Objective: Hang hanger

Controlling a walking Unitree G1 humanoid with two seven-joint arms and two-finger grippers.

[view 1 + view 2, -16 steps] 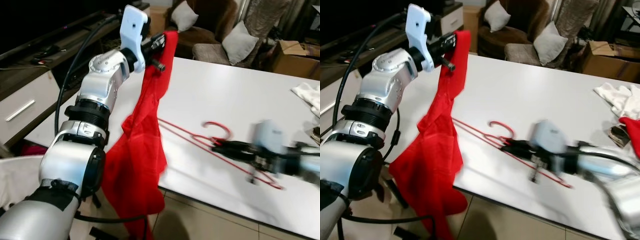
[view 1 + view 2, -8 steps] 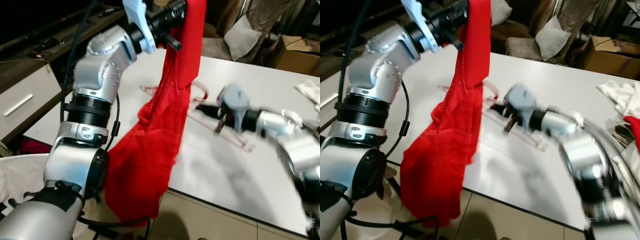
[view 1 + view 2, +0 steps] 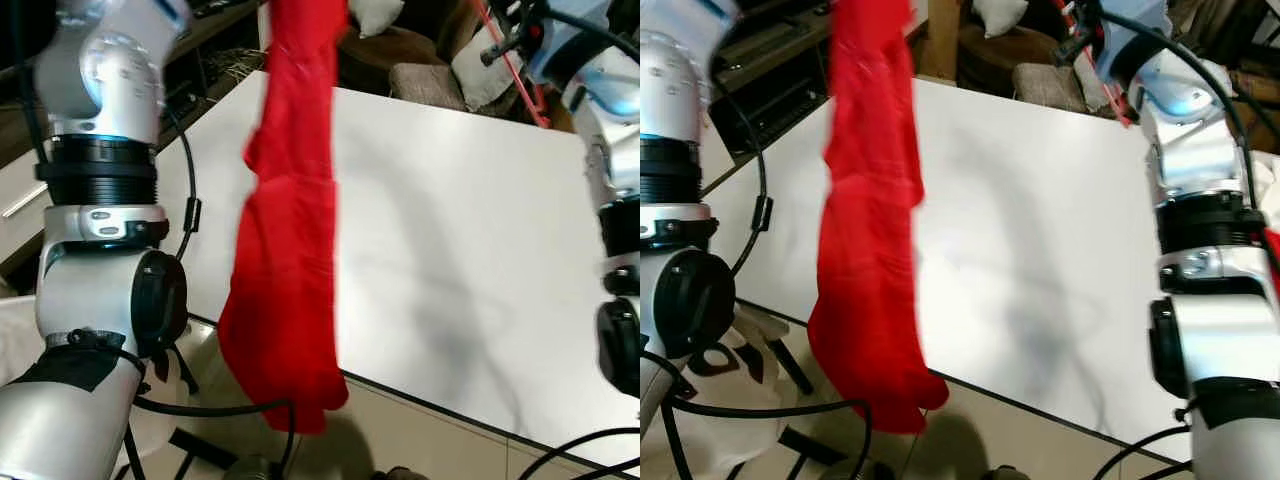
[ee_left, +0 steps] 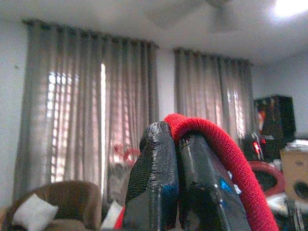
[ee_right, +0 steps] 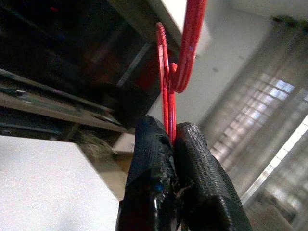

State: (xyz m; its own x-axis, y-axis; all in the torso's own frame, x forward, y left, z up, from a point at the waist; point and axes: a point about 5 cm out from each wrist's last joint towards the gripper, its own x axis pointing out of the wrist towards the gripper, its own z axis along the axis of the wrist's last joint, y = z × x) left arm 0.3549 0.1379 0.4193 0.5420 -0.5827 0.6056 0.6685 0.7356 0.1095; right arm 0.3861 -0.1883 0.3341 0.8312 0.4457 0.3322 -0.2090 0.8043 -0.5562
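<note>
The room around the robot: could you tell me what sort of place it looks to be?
Most likely a home living room. Behind the white table stands a brown armchair with pale cushions. Long grey curtains cover the windows, and a low media cabinet stands along one side.

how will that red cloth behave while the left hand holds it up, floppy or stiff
Likely floppy: the red cloth hangs in soft folds from the left hand, its lower end below the table edge. Probably light, since a two-finger pinch holds it. It may swing.
</note>
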